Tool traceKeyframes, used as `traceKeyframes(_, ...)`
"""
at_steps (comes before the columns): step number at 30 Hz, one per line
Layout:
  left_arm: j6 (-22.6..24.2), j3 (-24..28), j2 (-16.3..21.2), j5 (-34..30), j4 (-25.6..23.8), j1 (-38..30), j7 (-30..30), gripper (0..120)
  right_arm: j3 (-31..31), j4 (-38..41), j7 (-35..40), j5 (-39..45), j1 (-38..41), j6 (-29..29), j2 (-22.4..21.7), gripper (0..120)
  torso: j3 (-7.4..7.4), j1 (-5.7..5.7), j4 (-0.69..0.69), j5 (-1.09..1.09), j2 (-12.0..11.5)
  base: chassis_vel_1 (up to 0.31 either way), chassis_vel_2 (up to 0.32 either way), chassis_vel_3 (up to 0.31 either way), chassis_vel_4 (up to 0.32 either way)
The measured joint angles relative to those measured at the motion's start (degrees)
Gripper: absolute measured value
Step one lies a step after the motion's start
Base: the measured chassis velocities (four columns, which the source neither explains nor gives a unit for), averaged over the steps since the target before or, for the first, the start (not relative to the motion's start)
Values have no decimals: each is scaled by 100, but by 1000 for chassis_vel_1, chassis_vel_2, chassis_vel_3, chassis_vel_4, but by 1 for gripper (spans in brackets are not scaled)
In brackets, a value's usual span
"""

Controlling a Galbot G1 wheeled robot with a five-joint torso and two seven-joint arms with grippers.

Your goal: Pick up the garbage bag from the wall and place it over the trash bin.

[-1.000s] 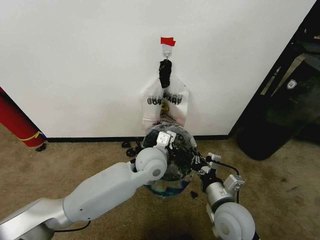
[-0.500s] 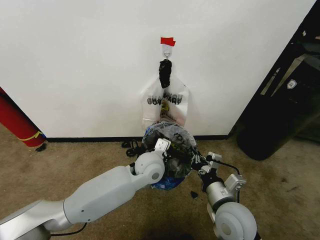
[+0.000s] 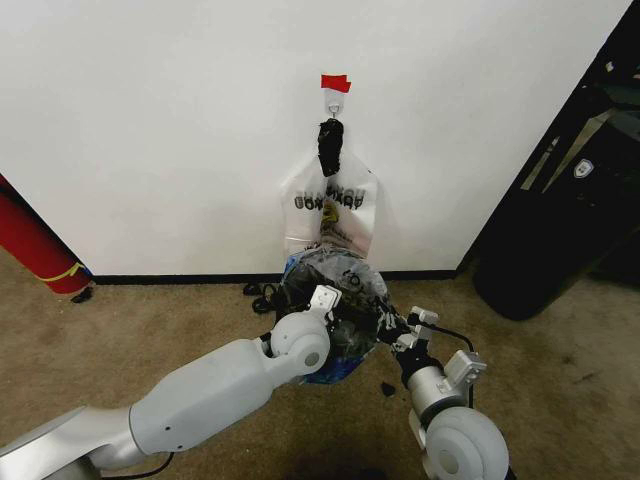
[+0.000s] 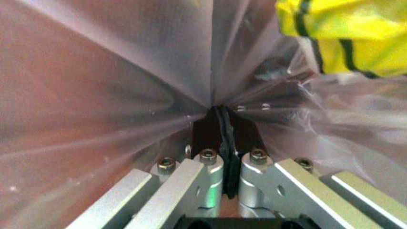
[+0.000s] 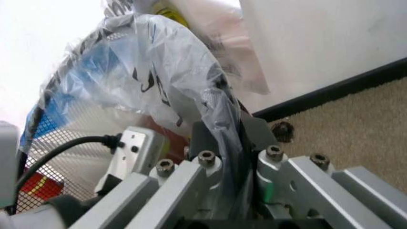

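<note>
Pinching the garbage bag (image 3: 335, 275) over the trash bin (image 3: 330, 345) by the wall (image 3: 150, 130), our left gripper (image 4: 222, 117) and right gripper (image 5: 239, 136) clamp its film; open carpet (image 3: 150, 320) lies leftward.

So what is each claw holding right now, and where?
Both are shut on the garbage bag: the left claw and the right claw each pinch its thin film.

Pale grey arms with rounded joints, silver grippers

Left arm (image 3: 210, 390) is a smooth grey-white shell ending in a ball-shaped joint; right arm (image 3: 445, 420) carries a black cable; brushed-aluminium finger mounts (image 4: 203, 179) show hex-socket screws and dark pads (image 5: 219, 136)
</note>
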Motion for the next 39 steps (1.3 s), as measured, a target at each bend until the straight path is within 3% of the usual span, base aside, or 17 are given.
traceKeyframes(12,18,103,61,72,54,14,-7,0,7,-48,-1,2,26,-2,-33,2,0,0,1,0,0,0,0,0,0)
traceKeyframes(16,-86,-34,121,67,-177,100,38,0,45,-147,-8,19,75,5,-26,2,0,0,0,0,0,0,0,0,0)
traceKeyframes(21,-395,-339,467,-110,-912,172,151,0,137,-290,16,131,158,9,-5,2,0,0,-1,0,0,0,0,0,0)
traceKeyframes(25,-482,-581,998,-379,-1665,346,266,13,228,-380,88,260,232,3,-1,2,0,0,2,0,0,0,0,0,0)
traceKeyframes(29,-587,-815,1233,-478,-2125,559,426,26,257,-392,97,282,240,-1,3,2,0,0,0,-1,0,0,0,0,0)
traceKeyframes(36,-835,-2157,1608,-523,-3190,1455,796,50,363,-388,94,300,196,-5,10,2,0,0,1,-2,0,0,0,0,0)
traceKeyframes(38,-843,-2678,1721,-655,-3550,1738,833,63,419,-410,92,309,202,-5,-3,2,-1,0,0,-1,0,0,0,0,0)
traceKeyframes(39,-843,-2678,1721,-655,-3550,1738,833,63,419,-410,92,309,202,-5,-3,2,-1,0,0,-1,0,0,0,0,0)
